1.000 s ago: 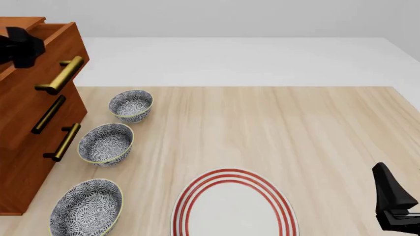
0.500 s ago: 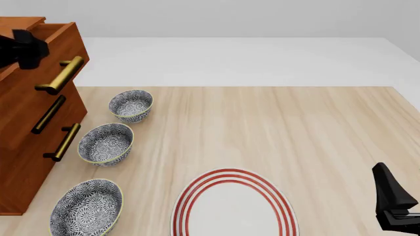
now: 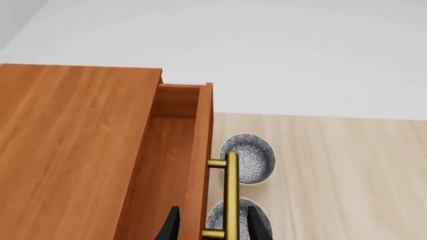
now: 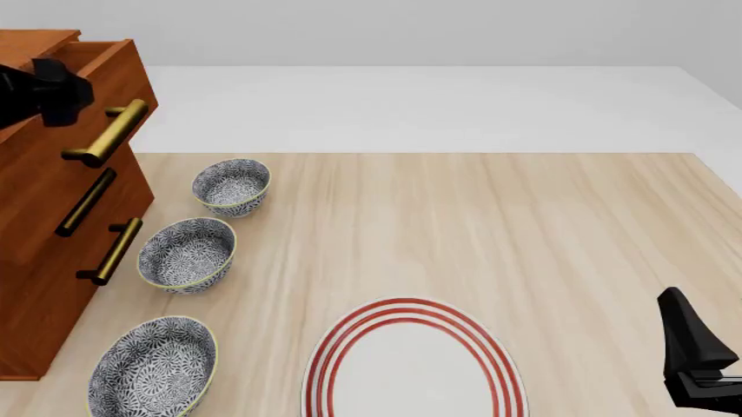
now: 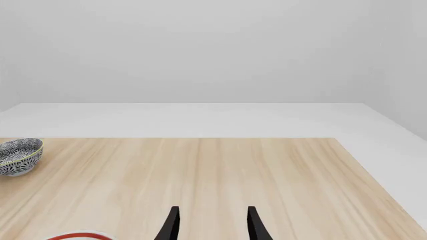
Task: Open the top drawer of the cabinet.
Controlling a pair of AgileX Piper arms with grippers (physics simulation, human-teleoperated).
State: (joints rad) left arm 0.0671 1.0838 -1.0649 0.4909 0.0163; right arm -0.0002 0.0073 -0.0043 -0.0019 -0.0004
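**At the table's left edge: top drawer out, left gripper above it**

On the left side of the table stood one cabinet with three drawers, each with one brass bar handle. The top drawer was pulled partway out; the wrist view showed its open box projecting past the cabinet top. The two lower drawers sat flush.

Count: three patterned bowls in a row beside the cabinet, far, middle, near. One red-ringed plate at the near edge, centre. Two arms.

Left gripper: fingers apart at a moderate gap, nothing held. In its wrist view the fingertips straddled the drawer front and the top handle, one tip over the drawer's inside, the other out past the handle. Whether they touched either could not be told. In the front view the left gripper showed as a dark shape over the drawer's open top, just beside the handle.

Right gripper: fingers apart at a similar gap, empty, above bare table at the near right corner, well apart from the cabinet. The far bowl showed at the edge of its view.
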